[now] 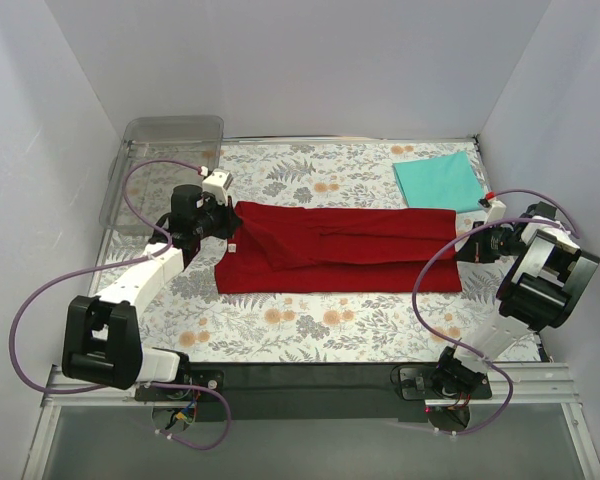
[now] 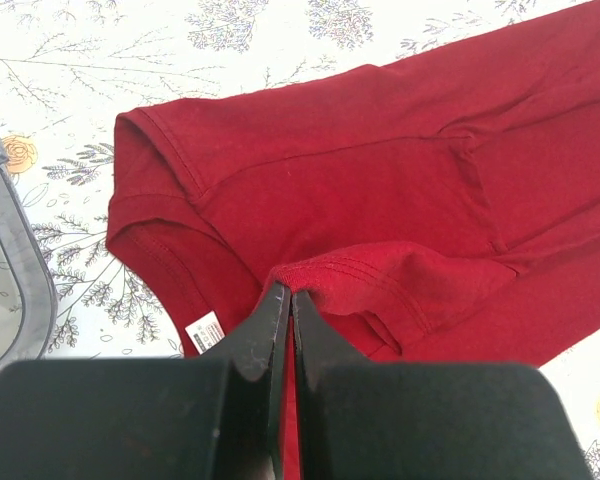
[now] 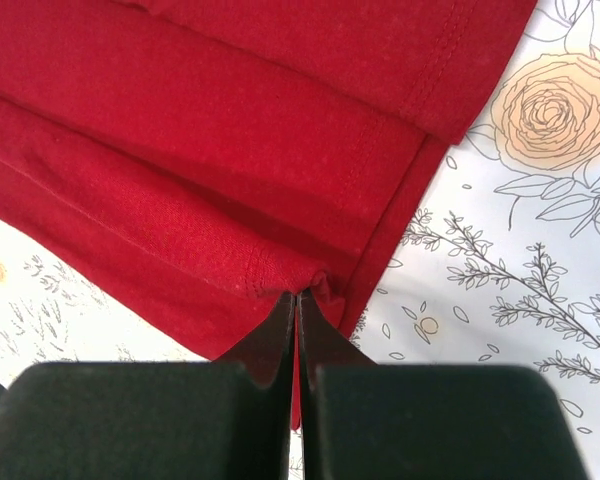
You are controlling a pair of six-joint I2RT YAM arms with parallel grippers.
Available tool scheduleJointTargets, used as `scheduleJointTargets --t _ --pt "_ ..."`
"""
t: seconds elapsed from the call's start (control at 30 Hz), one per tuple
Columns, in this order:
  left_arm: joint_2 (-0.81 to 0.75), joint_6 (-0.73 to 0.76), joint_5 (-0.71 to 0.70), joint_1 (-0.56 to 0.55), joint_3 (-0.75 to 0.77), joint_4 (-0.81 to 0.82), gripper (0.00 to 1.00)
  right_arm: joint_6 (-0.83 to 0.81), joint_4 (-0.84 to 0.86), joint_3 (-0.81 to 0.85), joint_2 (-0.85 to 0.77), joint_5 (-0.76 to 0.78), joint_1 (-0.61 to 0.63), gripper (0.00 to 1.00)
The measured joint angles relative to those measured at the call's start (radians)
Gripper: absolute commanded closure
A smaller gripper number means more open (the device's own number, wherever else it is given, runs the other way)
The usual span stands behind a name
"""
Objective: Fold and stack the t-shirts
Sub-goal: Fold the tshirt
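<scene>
The dark red t-shirt (image 1: 340, 248) lies stretched across the middle of the floral mat, partly folded lengthwise. My left gripper (image 1: 230, 228) is shut on its left end; in the left wrist view (image 2: 292, 292) the jaws pinch a hemmed sleeve edge of the red shirt (image 2: 380, 180), with a white label beside them. My right gripper (image 1: 464, 245) is shut on the shirt's right end; in the right wrist view (image 3: 298, 293) the jaws pinch a bunched hem of the red shirt (image 3: 210, 130). The teal t-shirt (image 1: 438, 182) lies folded flat at the back right.
A clear plastic tray (image 1: 165, 150) stands at the back left corner, its rim showing in the left wrist view (image 2: 20, 290). The floral mat (image 1: 320, 325) covers the table. White walls enclose the back and sides. Purple cables loop beside both arms.
</scene>
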Motion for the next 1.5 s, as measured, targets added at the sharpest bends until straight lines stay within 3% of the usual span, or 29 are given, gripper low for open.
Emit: scheduleJointTargets --t 1.5 --pt "0.132 -0.021 0.037 0.014 0.042 0.066 1.00 0.169 0.128 0.000 0.026 -0.006 0.000 0.99"
